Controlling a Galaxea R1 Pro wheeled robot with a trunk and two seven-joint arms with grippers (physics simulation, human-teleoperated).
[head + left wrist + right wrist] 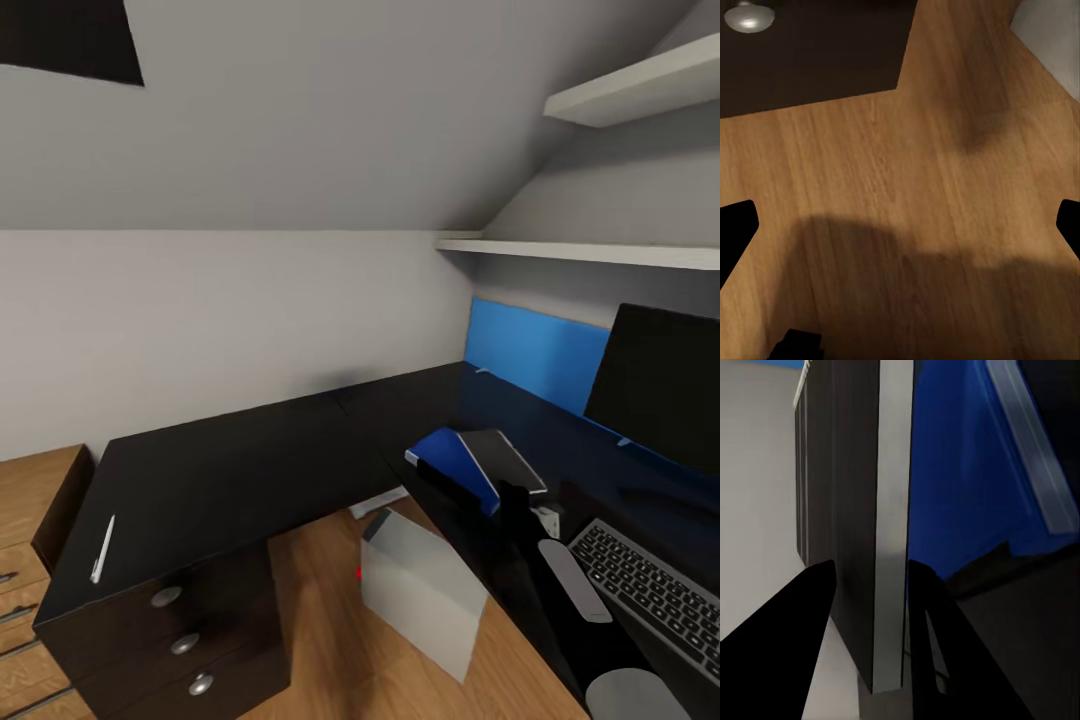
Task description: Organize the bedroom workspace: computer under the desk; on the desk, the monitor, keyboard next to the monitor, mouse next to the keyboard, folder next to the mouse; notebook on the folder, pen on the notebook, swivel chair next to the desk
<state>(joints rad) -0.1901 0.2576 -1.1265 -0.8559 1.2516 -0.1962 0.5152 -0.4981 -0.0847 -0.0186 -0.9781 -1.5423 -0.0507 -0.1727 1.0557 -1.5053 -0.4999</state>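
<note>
The right tool [870,585] is gripping the notebook [503,458] at its near edge, low right of centre in the head view, over the blue folder [450,465] on the tabletop [230,470]. Releasing off-square risks it sliding off. The left tool [900,225] is hanging wide open above the floor [892,187].
</note>
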